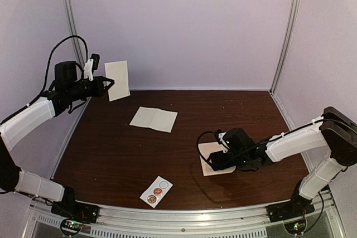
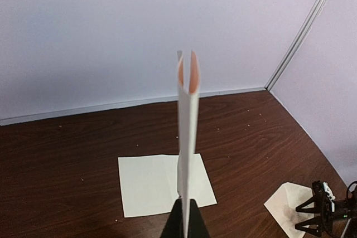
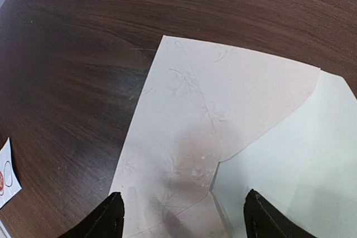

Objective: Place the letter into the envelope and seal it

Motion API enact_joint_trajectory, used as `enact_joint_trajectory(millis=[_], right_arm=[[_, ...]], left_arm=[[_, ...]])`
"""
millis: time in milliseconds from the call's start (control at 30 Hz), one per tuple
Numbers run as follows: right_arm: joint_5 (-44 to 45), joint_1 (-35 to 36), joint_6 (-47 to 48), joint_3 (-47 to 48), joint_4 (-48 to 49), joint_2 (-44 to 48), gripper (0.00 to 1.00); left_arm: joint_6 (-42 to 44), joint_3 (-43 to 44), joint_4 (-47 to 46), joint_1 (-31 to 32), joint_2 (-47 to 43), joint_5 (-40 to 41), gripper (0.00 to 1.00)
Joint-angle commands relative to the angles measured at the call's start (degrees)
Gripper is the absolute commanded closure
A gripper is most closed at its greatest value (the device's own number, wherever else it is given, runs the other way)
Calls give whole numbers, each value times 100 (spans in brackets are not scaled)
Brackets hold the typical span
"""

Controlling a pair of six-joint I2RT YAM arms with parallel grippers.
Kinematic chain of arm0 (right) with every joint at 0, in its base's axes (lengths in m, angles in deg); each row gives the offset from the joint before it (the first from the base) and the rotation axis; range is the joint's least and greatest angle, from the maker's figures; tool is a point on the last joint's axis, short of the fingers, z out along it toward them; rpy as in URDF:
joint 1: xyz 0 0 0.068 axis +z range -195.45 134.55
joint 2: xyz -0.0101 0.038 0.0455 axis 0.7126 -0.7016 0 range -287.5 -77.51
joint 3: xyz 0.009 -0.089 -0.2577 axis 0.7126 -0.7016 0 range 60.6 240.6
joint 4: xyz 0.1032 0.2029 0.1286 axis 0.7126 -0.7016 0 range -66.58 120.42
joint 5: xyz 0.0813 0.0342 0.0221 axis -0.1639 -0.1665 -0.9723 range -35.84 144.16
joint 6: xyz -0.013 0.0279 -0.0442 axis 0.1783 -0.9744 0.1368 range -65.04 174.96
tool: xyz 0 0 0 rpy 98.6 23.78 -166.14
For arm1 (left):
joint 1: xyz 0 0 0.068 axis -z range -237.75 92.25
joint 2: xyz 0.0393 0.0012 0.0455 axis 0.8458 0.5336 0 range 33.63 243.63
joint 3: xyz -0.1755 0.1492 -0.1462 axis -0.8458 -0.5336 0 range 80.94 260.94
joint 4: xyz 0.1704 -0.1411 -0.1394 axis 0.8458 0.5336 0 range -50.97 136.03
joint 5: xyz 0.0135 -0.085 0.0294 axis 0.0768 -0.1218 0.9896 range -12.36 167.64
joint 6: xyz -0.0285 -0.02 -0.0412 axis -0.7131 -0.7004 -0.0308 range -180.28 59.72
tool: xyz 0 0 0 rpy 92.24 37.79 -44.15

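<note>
My left gripper is raised at the back left, shut on the left edge of the letter, a folded white sheet held upright. In the left wrist view the letter stands edge-on above the closed fingers, its two leaves slightly parted at the top. The pinkish-cream envelope lies flat on the table at the right. My right gripper hangs low over it, open. In the right wrist view the envelope fills the space between the spread fingertips, its pointed flap open towards the right.
A flat cream sheet lies on the dark wooden table at centre back. It also shows below the letter as the cream sheet in the left wrist view. A small white sticker strip lies near the front edge. Pale walls enclose the table.
</note>
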Motion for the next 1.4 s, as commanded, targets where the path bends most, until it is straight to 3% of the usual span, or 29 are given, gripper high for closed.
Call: enact_joint_trajectory(millis=[0, 333, 533, 633, 733, 933, 1133, 1367], right_arm=[[-271, 270, -177, -4, 64, -365, 27], [-418, 861, -648, 700, 46, -992, 28], [-371, 994, -673, 1177, -88, -897, 27], [-277, 979, -545, 1515, -334, -480, 20], [-297, 926, -392, 1720, -356, 48, 2], [-1294, 461, -418, 1747, 749, 826, 0], [-2517, 177, -283, 2261, 1831, 656, 0], [-3756, 188, -448, 2373, 2906, 622, 0]], left_arm=[[30, -1, -203, -24, 12, -77, 100], [31, -1, -203, -24, -6, -87, 100], [46, -23, -291, -24, -21, -345, 100], [-37, -99, -395, -2, -131, -582, 100], [-452, -345, -920, 117, -388, -913, 100], [-1326, -1000, -1930, 1066, -1123, -862, 100], [-1820, -1194, -2915, 2160, -1168, -1397, 100], [-1811, -1107, -3063, 2786, -1071, -1339, 100]])
